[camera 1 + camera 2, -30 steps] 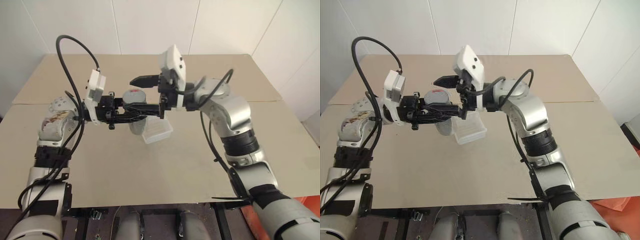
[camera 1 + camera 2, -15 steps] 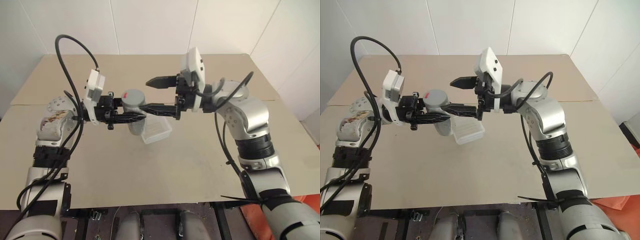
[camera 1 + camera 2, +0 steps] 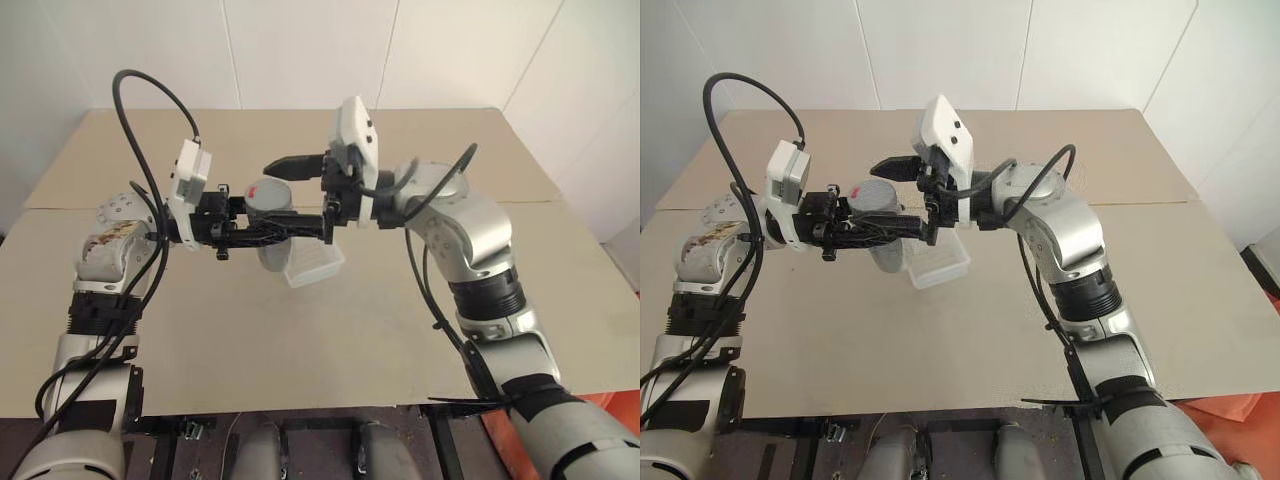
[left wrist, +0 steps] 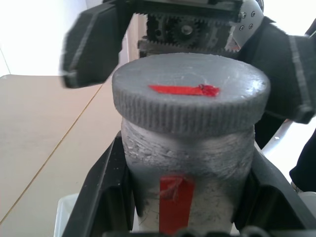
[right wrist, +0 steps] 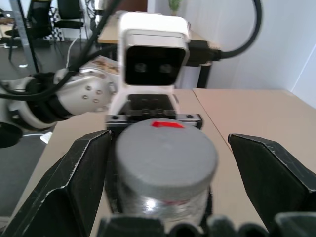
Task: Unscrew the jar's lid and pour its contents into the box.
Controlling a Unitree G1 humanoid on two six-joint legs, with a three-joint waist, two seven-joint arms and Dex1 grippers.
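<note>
Even, diffuse light in our head views; the beige bench (image 3: 300,350) looks flat, with soft shadows under the arms. Both head views are sharp, with slight bowing at the edges. In the left wrist view the window area behind is blown out white and the black fingers (image 4: 89,47) of the opposite gripper are blurred; the round grey ribbed screw lid (image 4: 190,96) is in focus. In the right wrist view we get sharp near fingers (image 5: 74,177) and a softer background.
</note>
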